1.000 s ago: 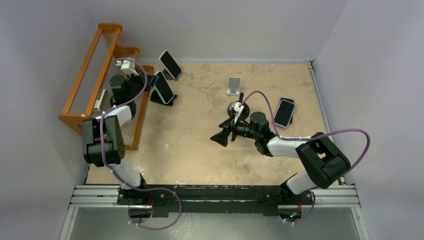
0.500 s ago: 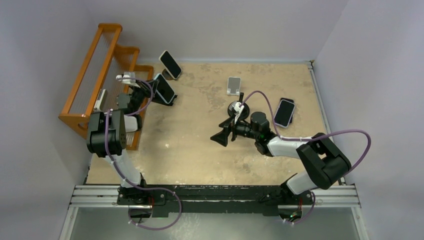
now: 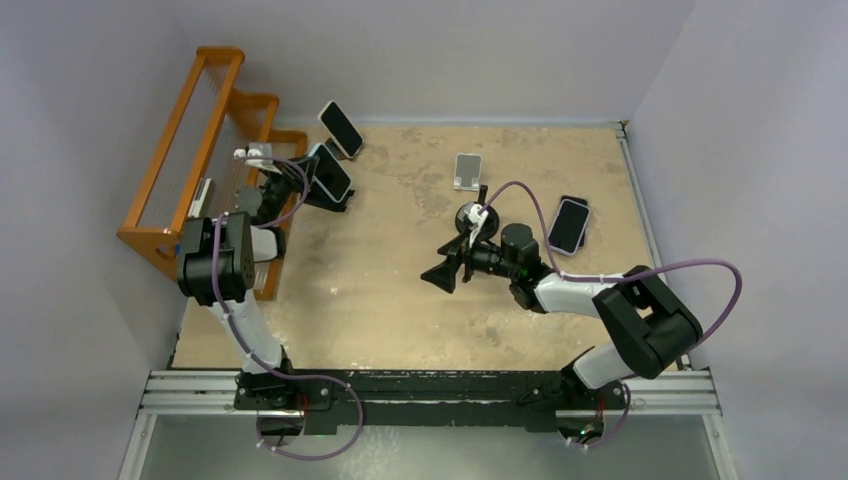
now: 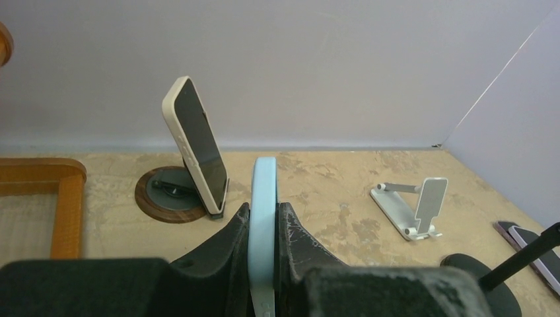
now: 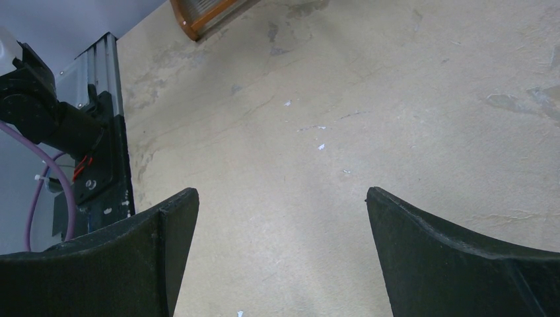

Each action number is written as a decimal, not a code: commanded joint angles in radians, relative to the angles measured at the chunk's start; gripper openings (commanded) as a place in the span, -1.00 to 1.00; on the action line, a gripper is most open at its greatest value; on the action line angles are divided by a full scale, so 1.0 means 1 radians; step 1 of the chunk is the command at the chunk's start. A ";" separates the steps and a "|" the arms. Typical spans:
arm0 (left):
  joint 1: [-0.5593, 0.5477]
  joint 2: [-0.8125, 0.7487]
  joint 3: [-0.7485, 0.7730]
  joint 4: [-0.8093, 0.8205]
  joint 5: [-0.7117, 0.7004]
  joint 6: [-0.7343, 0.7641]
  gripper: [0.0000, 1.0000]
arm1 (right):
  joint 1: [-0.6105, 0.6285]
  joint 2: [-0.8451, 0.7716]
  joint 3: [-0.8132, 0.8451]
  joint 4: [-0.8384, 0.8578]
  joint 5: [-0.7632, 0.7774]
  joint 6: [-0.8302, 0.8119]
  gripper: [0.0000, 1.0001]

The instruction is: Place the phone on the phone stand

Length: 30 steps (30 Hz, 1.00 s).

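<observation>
Left gripper (image 4: 264,214) is pinching the blue-cased phone (image 4: 264,175) by its flat faces, so the wrist camera sees it edge-on and upright between the two fingers. From above, that phone sits at ten o'clock on the table (image 3: 400,300), right over a black stand (image 3: 322,200). Whether it rests in the cradle, I cannot tell. Just beyond it, at eleven o'clock, a cream-cased phone (image 4: 196,142) leans on a round stand (image 4: 165,197). At twelve o'clock there is a white folding stand (image 4: 417,210) with nothing on it. A dark phone (image 3: 567,225) lies flat at two o'clock. The orange rack (image 3: 170,170) runs along the nine o'clock side. Right gripper (image 5: 282,205) hangs mid-table, fingers spread wide, holding nothing.
</observation>
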 commanded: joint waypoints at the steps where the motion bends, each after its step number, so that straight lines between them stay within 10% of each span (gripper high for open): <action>1: -0.013 0.020 0.040 0.118 0.019 0.007 -1.00 | 0.006 -0.024 0.010 0.050 -0.020 -0.017 0.98; 30: -0.027 -0.101 0.109 -0.152 0.018 0.164 -1.00 | 0.006 0.002 0.017 0.061 -0.023 -0.020 0.98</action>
